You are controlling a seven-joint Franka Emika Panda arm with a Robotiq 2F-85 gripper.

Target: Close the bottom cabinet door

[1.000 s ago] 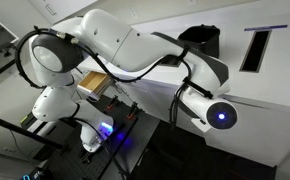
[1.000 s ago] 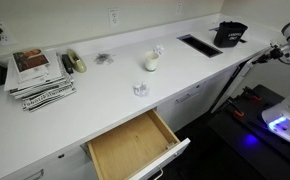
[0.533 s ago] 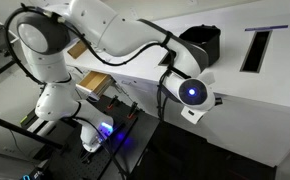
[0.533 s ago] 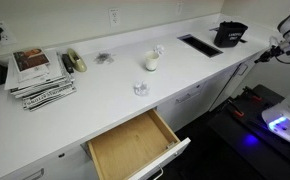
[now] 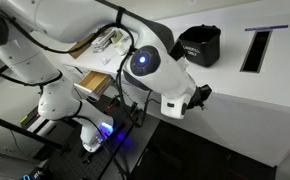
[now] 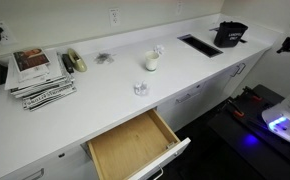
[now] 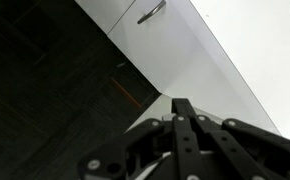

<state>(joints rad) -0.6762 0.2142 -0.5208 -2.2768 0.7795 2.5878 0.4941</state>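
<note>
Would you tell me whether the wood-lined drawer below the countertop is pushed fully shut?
No, in an exterior view the wood-lined drawer stands pulled well out, its empty inside showing.

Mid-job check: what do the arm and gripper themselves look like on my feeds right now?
The arm is glossy white, with rounded shells and dark bands at the joints. Thin black cables run alongside it. A round cap near the wrist glows blue. The gripper is black and built of bare linkage bars.

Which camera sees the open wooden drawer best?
An exterior view wins: the drawer lies open with its inside showing. In an exterior view the arm hides part of the drawer. The wrist view misses it.
</note>
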